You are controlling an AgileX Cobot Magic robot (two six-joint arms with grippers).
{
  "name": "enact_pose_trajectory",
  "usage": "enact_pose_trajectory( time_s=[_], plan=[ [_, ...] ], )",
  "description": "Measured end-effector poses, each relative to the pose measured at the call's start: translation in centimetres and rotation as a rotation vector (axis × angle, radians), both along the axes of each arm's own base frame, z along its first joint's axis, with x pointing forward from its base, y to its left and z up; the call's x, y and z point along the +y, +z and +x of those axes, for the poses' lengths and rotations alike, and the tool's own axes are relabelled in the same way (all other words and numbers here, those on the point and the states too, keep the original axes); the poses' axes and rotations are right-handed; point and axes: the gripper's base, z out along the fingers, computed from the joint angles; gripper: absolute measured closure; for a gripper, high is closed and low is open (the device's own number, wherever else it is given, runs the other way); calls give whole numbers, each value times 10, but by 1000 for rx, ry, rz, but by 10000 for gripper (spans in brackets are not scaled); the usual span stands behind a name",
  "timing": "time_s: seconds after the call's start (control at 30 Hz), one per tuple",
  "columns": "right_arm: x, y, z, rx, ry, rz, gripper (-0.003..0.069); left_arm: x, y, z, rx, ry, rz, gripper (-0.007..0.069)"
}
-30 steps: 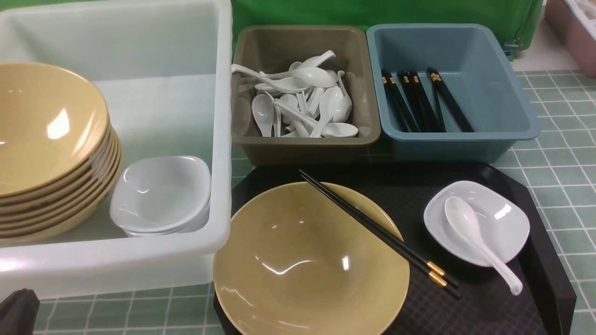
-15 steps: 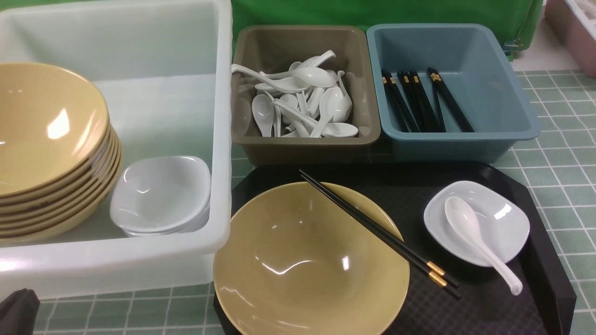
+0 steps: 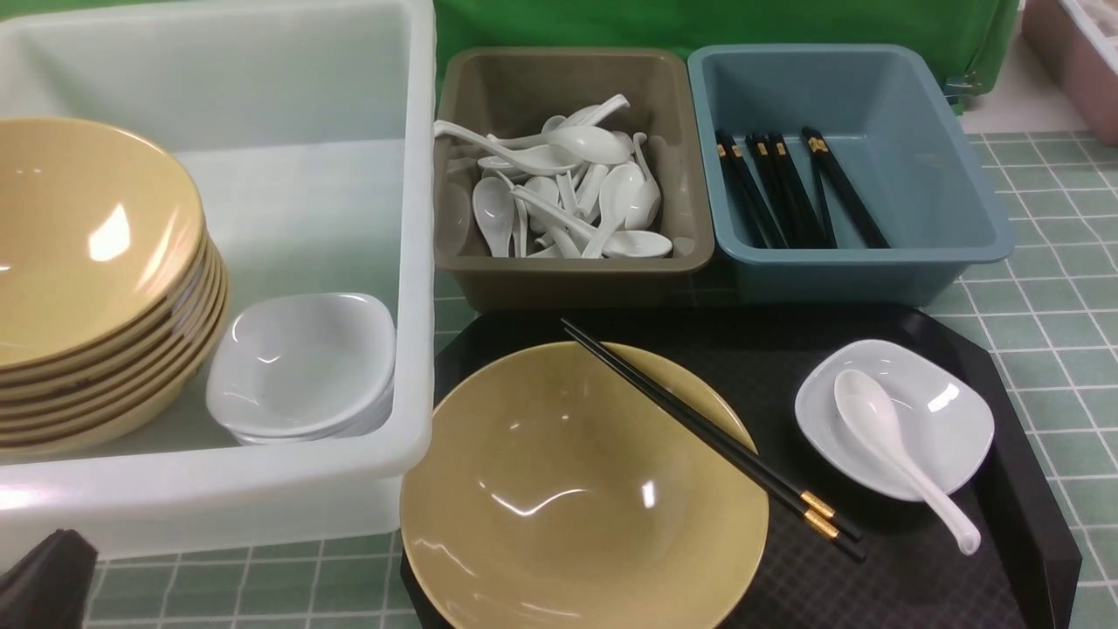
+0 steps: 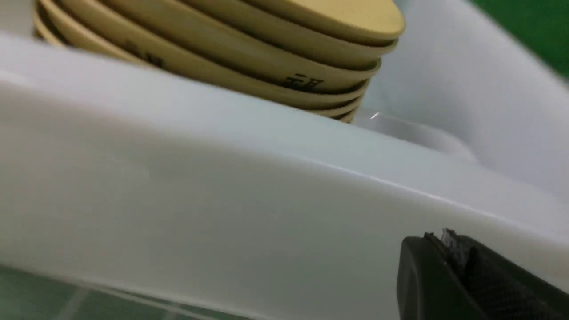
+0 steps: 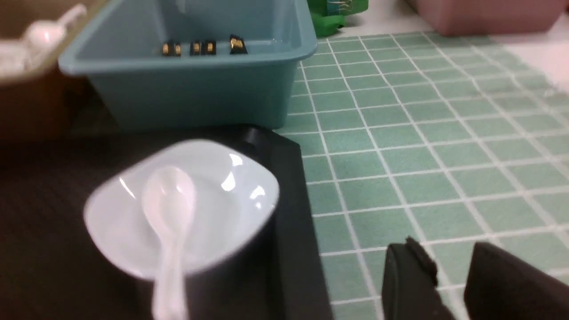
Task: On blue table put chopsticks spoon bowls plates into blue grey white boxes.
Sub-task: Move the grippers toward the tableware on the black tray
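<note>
A yellow bowl (image 3: 559,498) sits on the black tray (image 3: 873,559), with a pair of chopsticks (image 3: 712,437) lying across its rim. Beside it a white plate (image 3: 948,411) holds a white spoon (image 3: 900,454). My left gripper (image 3: 48,581) is shut and empty, low by the front wall of the white box (image 3: 262,498); its fingertips (image 4: 438,244) almost touch that wall. My right gripper (image 5: 444,262) hovers open over the blue table (image 5: 400,133), to the right of the tray, plate (image 5: 222,200) and spoon (image 5: 169,200), with nothing between its fingers.
The white box holds a stack of yellow bowls (image 3: 87,262) and stacked white plates (image 3: 301,367). The grey box (image 3: 572,266) is full of spoons. The blue box (image 3: 865,262) holds several chopsticks. A pink container (image 3: 1079,52) stands at the far right.
My left gripper has crept a little up and to the right at the bottom left corner of the front view. Nothing else has moved.
</note>
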Motion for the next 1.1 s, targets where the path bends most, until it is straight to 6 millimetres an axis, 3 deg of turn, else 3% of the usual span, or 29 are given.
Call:
enact_pose_trajectory(
  time_s=[0.13,0.17,0.2,0.23,0.33,0.47,0.57,0.7,0.83,0.93,1.1],
  plan=[
    [2,4,1,-87,-89,518,421,-8,6,0,-17,7,-592,623],
    [2,4,1,-89,-94,544,421,-7,6,0,-17,7,-592,623],
    [3,7,2,-136,-116,722,421,-9,7,0,-21,5,-728,623],
    [3,9,2,-153,-124,796,421,-9,8,0,-24,5,-760,623],
    [3,10,2,-169,-131,860,421,-9,9,0,-29,5,-813,623],
    [3,9,2,-154,-124,797,421,-10,10,0,-33,0,-857,623],
    [3,5,1,-116,-130,764,421,-11,20,-1,-67,-39,-744,623],
    [5,10,1,-108,-78,694,422,-13,67,-11,-222,-120,-403,623],
    [10,53,-3,-138,81,479,486,-19,118,-20,-278,-201,-33,623],
    [15,88,1,-51,195,284,584,-23,148,-4,-125,-278,165,623],
    [31,144,24,184,416,-78,622,-22,179,36,220,-424,394,623]
  ],
)
